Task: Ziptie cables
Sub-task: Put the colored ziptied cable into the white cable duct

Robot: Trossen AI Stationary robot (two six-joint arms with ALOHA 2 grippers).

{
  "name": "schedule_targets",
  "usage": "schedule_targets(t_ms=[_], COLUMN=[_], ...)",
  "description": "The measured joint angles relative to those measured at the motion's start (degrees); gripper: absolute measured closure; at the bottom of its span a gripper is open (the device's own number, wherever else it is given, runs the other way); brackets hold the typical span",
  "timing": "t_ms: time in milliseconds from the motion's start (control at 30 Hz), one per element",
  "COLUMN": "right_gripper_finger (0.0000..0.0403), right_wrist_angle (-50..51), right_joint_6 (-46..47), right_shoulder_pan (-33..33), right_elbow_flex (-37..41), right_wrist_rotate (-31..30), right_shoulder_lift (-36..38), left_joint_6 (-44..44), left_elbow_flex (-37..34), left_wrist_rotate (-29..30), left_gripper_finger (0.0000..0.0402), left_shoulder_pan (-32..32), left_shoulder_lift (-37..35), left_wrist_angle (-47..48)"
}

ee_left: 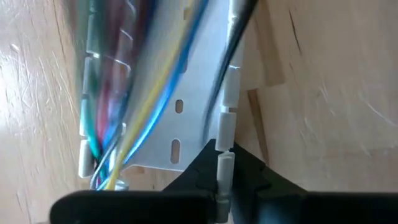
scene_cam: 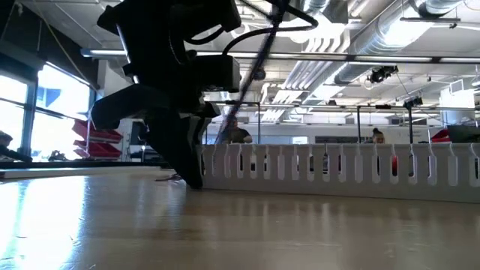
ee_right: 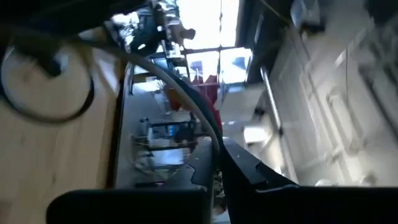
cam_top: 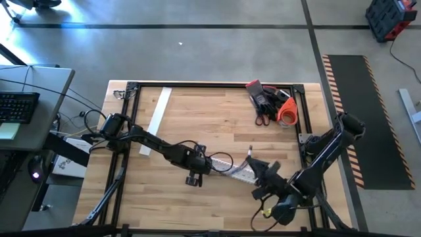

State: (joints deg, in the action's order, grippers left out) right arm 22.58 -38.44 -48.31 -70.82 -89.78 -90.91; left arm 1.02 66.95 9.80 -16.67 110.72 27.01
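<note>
Meanwhile, mid-table, the left gripper (cam_top: pixel 197 162) pinches the side wall of a slotted white plastic channel (cam_top: pixel 242 172), where the thin grey and coloured cables (cam_top: pixel 222 162) lie lengthwise, running toward the right gripper (cam_top: pixel 262 172), which is high above the table, its fingers shut, with a dark wire crossing them.

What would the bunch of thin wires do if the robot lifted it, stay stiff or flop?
Probably flop: the cables are thin and already curve loosely along the white channel strip. They look light, so the left hand could likely lift them easily. As separate colored strands, they may splay apart or slip unless held together.
</note>
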Motion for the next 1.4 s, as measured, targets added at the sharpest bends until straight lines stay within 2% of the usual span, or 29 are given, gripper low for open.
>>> schedule_targets(t_ms=[133, 267, 567, 667, 933, 1100, 1233, 1400], right_gripper_finger=[0.0402, 0.0402, 0.0402, 0.0402, 0.0403, 0.0403, 0.0403, 0.0403], right_wrist_angle=[2.28, 7.54, 18.17, 18.39, 18.36, 18.41, 18.47, 18.56], right_joint_6=[9.94, 14.68, 27.38, 27.22, 25.07, 25.66, 26.89, 27.21], right_shoulder_pan=[-0.22, -0.86, -2.43, -1.57, 1.28, 1.9, 1.78, 1.59], right_elbow_flex=[-8.31, -13.54, -13.64, -13.62, -13.62, -13.62, -13.62, -13.62], right_wrist_rotate=[-0.1, -0.38, 0.46, 0.38, 1.7, 2.01, 2.97, 4.68], right_shoulder_lift=[1.08, 2.97, 4.72, 4.7, 4.71, 4.65, 4.65, 4.65], left_joint_6=[1.49, 3.18, 2.9, 1.95, 2.36, 4.95, 5.89, 8.8], left_elbow_flex=[-1.53, -2.71, -3.19, -3.51, -2.09, -2.24, -5.45, -11.62], left_wrist_rotate=[-0.48, -0.1, 3.63, 1.97, -4.02, -0.4, 2.92, 4.76], left_gripper_finger=[0.0401, 0.0401, 0.0401, 0.0388, 0.0306, 0.0286, 0.0273, 0.0245], left_shoulder_pan=[-0.02, -0.62, -3.47, -4.2, -4.7, -5.26, -6.09, -6.45], left_shoulder_lift=[-0.18, -0.23, -0.93, -2.66, -12.94, -18.55, -18.61, -16.6], left_wrist_angle=[-0.66, -0.77, -2.34, -3.45, -3.38, -1.34, 0.04, -2.76])
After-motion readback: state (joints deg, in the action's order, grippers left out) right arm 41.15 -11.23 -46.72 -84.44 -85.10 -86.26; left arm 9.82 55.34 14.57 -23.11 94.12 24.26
